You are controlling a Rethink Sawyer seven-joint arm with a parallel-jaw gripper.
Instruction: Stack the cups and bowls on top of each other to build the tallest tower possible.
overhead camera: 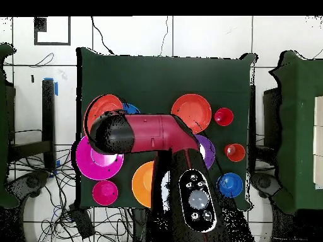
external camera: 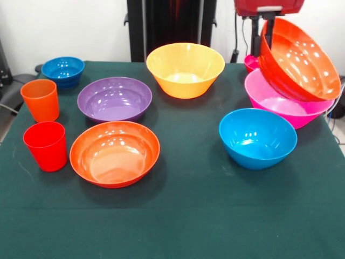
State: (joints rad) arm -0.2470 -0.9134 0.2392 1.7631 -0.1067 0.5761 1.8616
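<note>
Currently, the gripper [external camera: 268,20] sits at the front view's 1 o'clock edge, below the arm's red housing. Its fingers pinch the rim of the red-orange bowl [external camera: 299,60], one on each side. This bowl hangs steeply tilted, its opening turned toward the camera, directly above the large pink bowl [external camera: 283,102]. Contact between the two cannot be confirmed; they appear touching or very nearly so.

The large pink bowl forms the base of the tower and rests on the green table [external camera: 188,216] at 3 o'clock. No other bowl is visibly nested in it. A small pink-red bowl [external camera: 251,62] shows partly at 12 o'clock of it, behind the gripper.

Remaining items stand loose on the table:
- blue bowl [external camera: 257,137], at 7 o'clock of the large pink bowl;
- yellow-orange bowl [external camera: 185,70], at the table's 12 o'clock;
- purple bowl [external camera: 114,99], left of centre;
- second red-orange bowl [external camera: 115,153], at 6 o'clock of the purple bowl;
- small blue bowl [external camera: 63,71], at 10 o'clock;
- orange cup [external camera: 40,100] and red cup [external camera: 46,145], at 9 o'clock.

Judged progress: early. At most one placement is under way; six bowls and both cups remain unstacked.
</note>
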